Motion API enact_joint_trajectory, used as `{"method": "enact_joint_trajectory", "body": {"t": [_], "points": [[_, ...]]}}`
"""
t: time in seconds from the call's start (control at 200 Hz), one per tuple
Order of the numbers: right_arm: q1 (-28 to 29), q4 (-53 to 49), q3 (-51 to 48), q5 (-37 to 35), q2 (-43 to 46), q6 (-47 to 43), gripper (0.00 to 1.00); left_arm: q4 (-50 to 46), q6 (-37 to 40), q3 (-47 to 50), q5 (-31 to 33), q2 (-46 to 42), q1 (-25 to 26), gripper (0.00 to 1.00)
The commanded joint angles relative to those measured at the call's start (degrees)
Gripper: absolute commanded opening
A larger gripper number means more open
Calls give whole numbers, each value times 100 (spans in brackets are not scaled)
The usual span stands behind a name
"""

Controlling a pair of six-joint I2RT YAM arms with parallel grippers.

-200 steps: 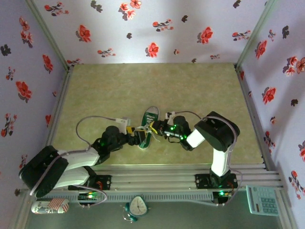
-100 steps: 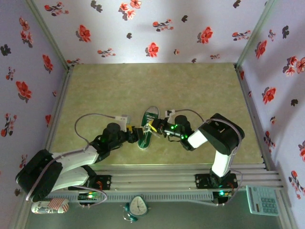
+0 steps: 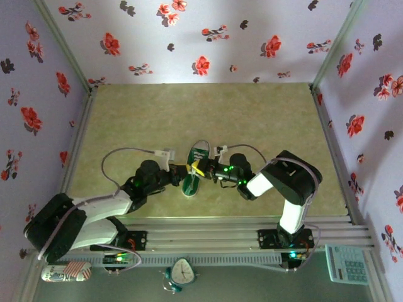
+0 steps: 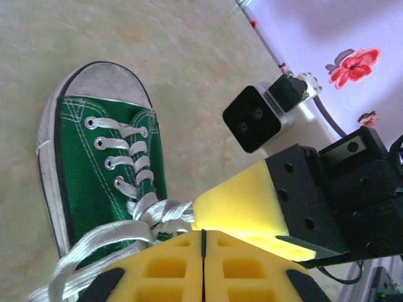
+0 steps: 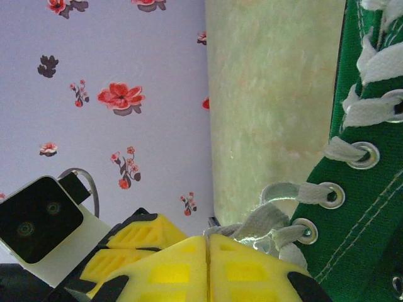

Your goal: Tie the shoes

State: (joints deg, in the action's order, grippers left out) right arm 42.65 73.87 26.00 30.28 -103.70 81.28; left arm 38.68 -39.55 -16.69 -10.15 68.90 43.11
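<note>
The shoe (image 3: 197, 155) is a small green sneaker with white laces, lying mid-table with its toe pointing away from the arms. In the left wrist view the shoe (image 4: 101, 157) shows its white toe cap, and the knotted laces (image 4: 151, 214) run to the tip of my left gripper (image 4: 203, 234). Its yellow jaws are pressed together on the lace. My right gripper (image 5: 207, 238) is also shut, and a lace strand (image 5: 258, 220) comes out of its tip beside the shoe (image 5: 371, 207). In the top view the left gripper (image 3: 190, 170) and right gripper (image 3: 203, 170) meet over the shoe's lacing.
Floral walls close in the table (image 3: 189, 113) on three sides. Bare surface lies beyond the shoe. A rail (image 3: 208, 226) runs along the near edge. Beyond it lie a small clock (image 3: 182, 272), a calculator (image 3: 345, 264) and a patterned can (image 3: 63, 273).
My left gripper has risen a little at the shoe's laces and gone from wide open to shut. The right gripper has edged slightly left and stayed shut.
</note>
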Motion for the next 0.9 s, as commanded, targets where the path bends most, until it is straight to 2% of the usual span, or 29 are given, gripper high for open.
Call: {"method": "enact_joint_trajectory", "body": {"t": [0.0, 0.135, 0.345, 0.53, 0.895], "points": [[36, 378, 82, 80, 42, 68, 9, 601, -85, 109, -289, 239, -51, 6], [40, 401, 86, 10, 25, 121, 9, 1092, -185, 74, -603, 676, -79, 13], [41, 431, 135, -4, -23, 185, 9, 1929, -379, 206, -832, 1216, -158, 15], [41, 470, 132, 13, -55, 220, 9, 2004, -359, 277, -870, 1206, -288, 29], [41, 543, 124, 13, -107, 257, 9, 2653, -495, 364, -1516, 1528, -553, 30]]}}
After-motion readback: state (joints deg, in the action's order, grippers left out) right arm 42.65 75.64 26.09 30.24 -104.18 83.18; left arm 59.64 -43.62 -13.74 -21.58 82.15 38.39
